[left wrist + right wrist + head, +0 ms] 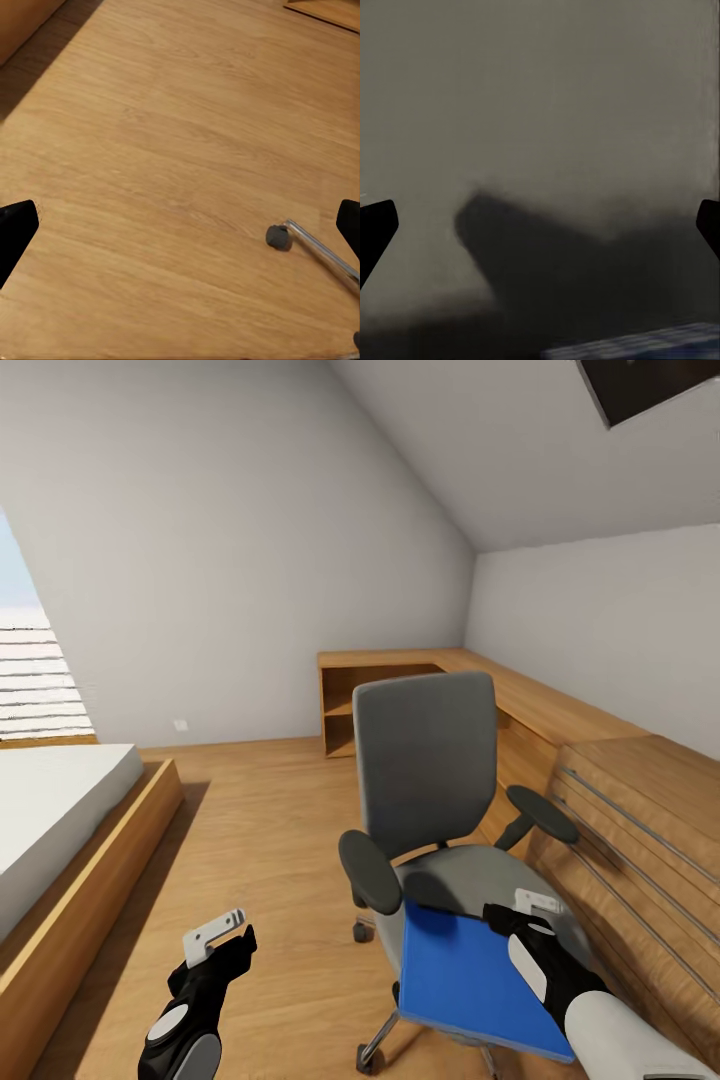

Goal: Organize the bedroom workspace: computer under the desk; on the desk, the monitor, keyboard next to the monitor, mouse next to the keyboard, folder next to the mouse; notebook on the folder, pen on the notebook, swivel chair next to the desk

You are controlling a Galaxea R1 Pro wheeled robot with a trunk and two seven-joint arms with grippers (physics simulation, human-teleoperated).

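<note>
Two tools are seen in the head view, and only one of them is close to a task thing. The folder (478, 982) lies flat on the seat of the swivel chair (430, 760), with its near corner overhanging the seat's front edge and its long axis running roughly from the chair's front toward the backrest, slightly skewed. The right tool (512, 915) is held directly over the folder's far right corner, above or perhaps touching the blue cover; contact cannot be judged from these pictures. In the right wrist view its two fingertips (376, 225) are seen spread wide apart with nothing between them, the grey upholstery lying ahead and a strip of blue at the frame's edge. The left tool (235, 945) is held well apart from the folder, over the wood floor (150, 150) beside the chair's chrome base (322, 251); its fingertips are likewise spread and empty. The folder is therefore judged to be the right arm's to take: it lies just under and toward the robot from that tool, so a short approach onto the overhanging edge would probably be needed for a grip across the thin side.
</note>
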